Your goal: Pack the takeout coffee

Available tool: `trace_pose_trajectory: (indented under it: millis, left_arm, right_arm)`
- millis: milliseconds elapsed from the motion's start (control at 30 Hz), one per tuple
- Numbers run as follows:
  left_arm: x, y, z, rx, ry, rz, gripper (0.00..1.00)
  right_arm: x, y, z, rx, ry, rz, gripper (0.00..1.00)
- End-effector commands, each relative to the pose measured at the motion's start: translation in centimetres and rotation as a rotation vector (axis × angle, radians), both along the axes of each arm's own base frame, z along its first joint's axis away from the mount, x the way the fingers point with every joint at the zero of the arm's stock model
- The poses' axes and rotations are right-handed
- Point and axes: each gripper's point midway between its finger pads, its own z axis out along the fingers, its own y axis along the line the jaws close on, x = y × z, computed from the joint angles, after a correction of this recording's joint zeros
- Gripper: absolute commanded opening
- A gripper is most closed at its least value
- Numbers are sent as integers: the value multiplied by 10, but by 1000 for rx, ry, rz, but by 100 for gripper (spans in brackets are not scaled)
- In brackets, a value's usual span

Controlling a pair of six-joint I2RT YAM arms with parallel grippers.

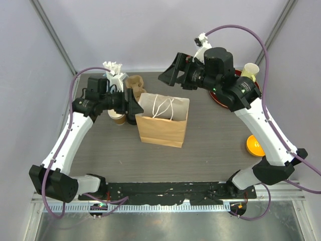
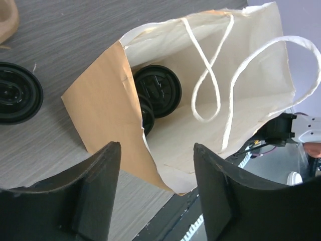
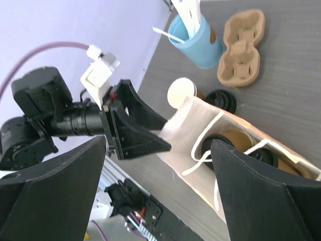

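The brown paper bag (image 1: 161, 125) stands open mid-table, its white handles fallen inside. Two takeout coffee cups lie in it, showing as a black lid (image 2: 158, 89) with a second lid edge (image 2: 146, 114) beside it; the right wrist view shows a lid (image 3: 219, 144) and a kraft body (image 3: 242, 136). Another black lid (image 2: 15, 93) sits on the table outside the bag's left side. My left gripper (image 2: 157, 145) is open at the bag's left rim (image 2: 131, 75), holding nothing. My right gripper (image 3: 158, 143) hangs wide open above and behind the bag (image 3: 186, 131).
An unlidded cup (image 3: 179, 92) stands left of the bag. Behind it are a light-blue cup of straws (image 3: 198, 41) and a cardboard cup carrier (image 3: 244, 48). At back right a pale-yellow mug (image 1: 250, 71) sits on a dark red tray (image 1: 219, 99). An orange disc (image 1: 255, 146) lies at right.
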Motion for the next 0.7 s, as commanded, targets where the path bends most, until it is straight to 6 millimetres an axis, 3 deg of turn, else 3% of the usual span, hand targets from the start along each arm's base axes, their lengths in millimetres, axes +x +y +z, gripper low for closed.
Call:
trace_pose_trajectory:
  millis: [0,167,233,267,300,400,467,533,600,633,667]
  left_arm:
    - [4,2,44,-44,-158,1,70]
    - [11,11,79,-45,-264,32,80]
    - [18,20,105,-46,-334,78,83]
    - [30,30,112,-28,-346,169,84]
    - [39,44,135,-27,-395,250,86]
    - [64,76,161,33,-472,412,83]
    - [78,88,162,73,-487,451,81]
    - [91,116,153,138,-470,547,75]
    - [105,150,141,193,-438,650,70]
    - [108,154,138,201,-430,664,69]
    - [113,181,132,218,-413,727,69]
  right_arm:
    - [12,-2,44,112,-143,-20,91]
    - [31,0,40,128,-133,-7,91]
    - [42,-3,44,170,-140,-25,91]
    - [53,-8,38,176,-127,-39,92]
    - [60,-11,42,206,-128,-54,91]
    - [83,-19,39,220,-135,-85,92]
    - [98,-22,34,220,-134,-91,92]
    - [108,-24,38,235,-151,-87,92]
    - [126,-23,26,227,-128,-69,91]
    - [131,-23,27,233,-129,-59,91]
    - [136,-22,25,232,-124,-52,92]
